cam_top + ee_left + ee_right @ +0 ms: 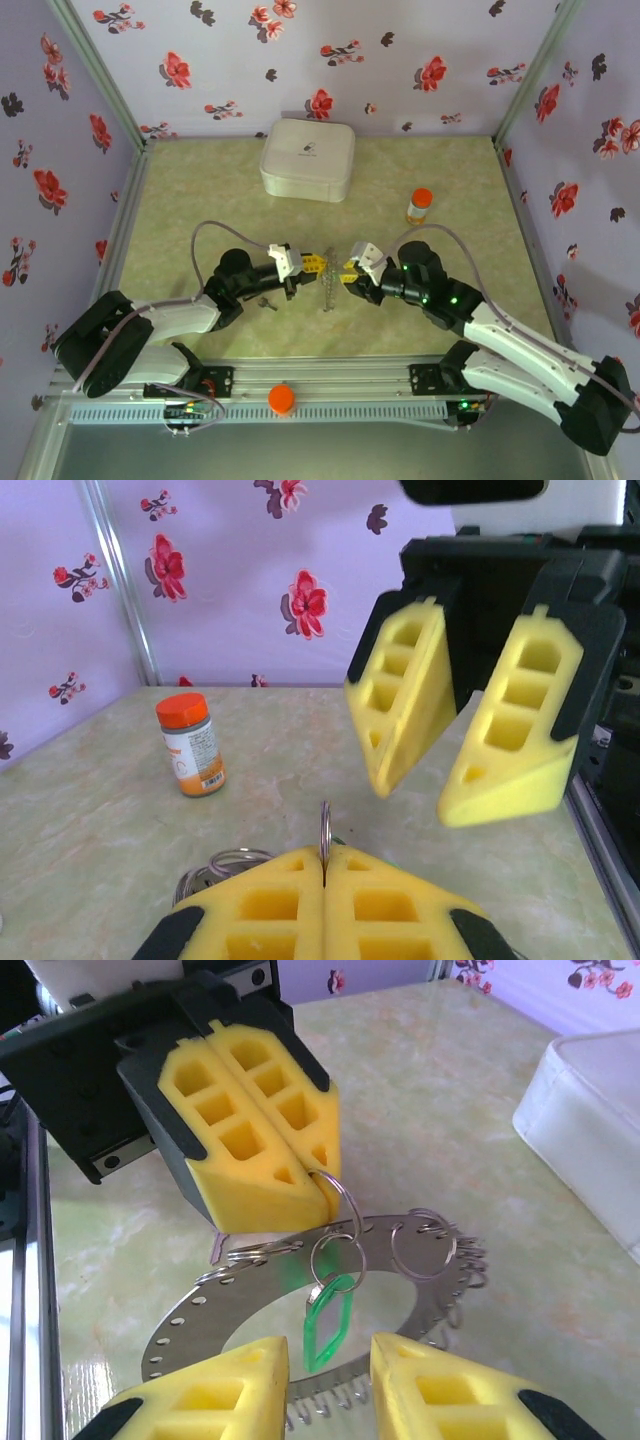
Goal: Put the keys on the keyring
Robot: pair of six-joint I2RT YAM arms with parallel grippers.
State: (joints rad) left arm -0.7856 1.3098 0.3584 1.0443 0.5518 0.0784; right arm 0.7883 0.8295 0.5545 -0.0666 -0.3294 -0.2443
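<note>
The keyring (200, 1305), a wide flat grey ring with holes and several small loops, stands upright between my two grippers and shows edge-on from above (328, 283). My left gripper (318, 1185) (324, 855) (300, 265) is shut on a small split ring (324, 830) at the keyring's edge. From that ring hangs a second ring with the green tab key (325, 1320). My right gripper (330, 1350) (420, 800) (355, 272) is open, its fingers still short of the green tab without touching it. The dark key (265, 300) lies on the table under the left arm.
A white rounded-square case (307, 160) (590, 1110) sits at the back centre. An orange-capped bottle (419, 206) (190, 742) stands back right. An orange knob (282, 399) sits on the front rail. Floral walls close in the table on three sides.
</note>
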